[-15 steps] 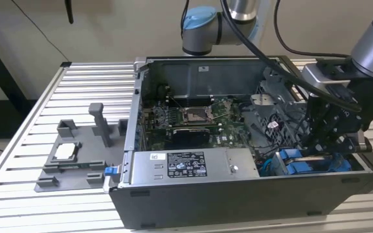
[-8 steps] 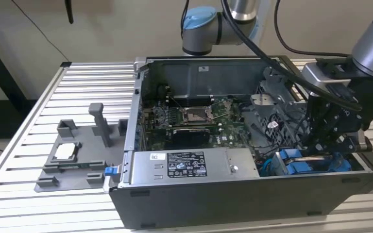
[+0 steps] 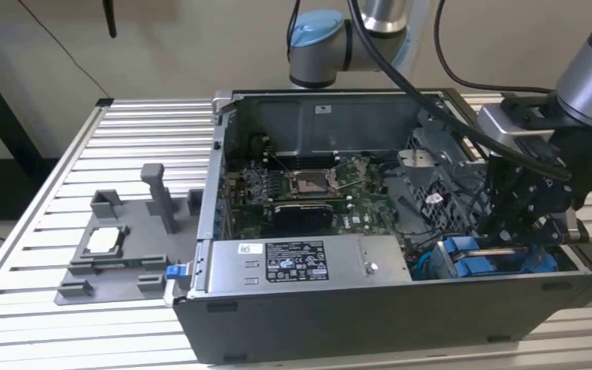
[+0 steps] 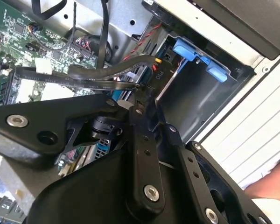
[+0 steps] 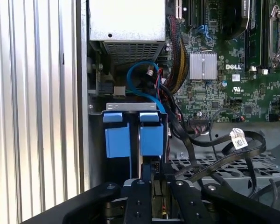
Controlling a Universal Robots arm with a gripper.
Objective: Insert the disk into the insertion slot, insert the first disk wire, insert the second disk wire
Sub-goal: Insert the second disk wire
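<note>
My gripper point(image 3: 507, 243) reaches down into the open computer case at the exterior view's right, right over the drive cage. In the first wrist view the gripper point(image 5: 154, 175) is shut on the black plug of a disk wire point(image 5: 154, 166), just behind a blue carrier point(image 5: 151, 137). A second blue carrier point(image 5: 116, 136) sits beside it in the insertion slot point(image 5: 130, 107). The disk's silver body is hidden. The second wrist view has the gripper point(image 4: 140, 91) pinching the wire's plug point(image 4: 157, 72) at the mouth of the dark slot point(image 4: 191, 88) with blue fittings point(image 4: 196, 53).
A grey power-supply box point(image 3: 296, 262) lies along the case's front, with the motherboard point(image 3: 307, 189) behind it. Loose black cables point(image 5: 224, 149) loop beside the cage. A grey fixture point(image 3: 121, 247) stands on the slatted table point(image 3: 28, 254) at the exterior view's left.
</note>
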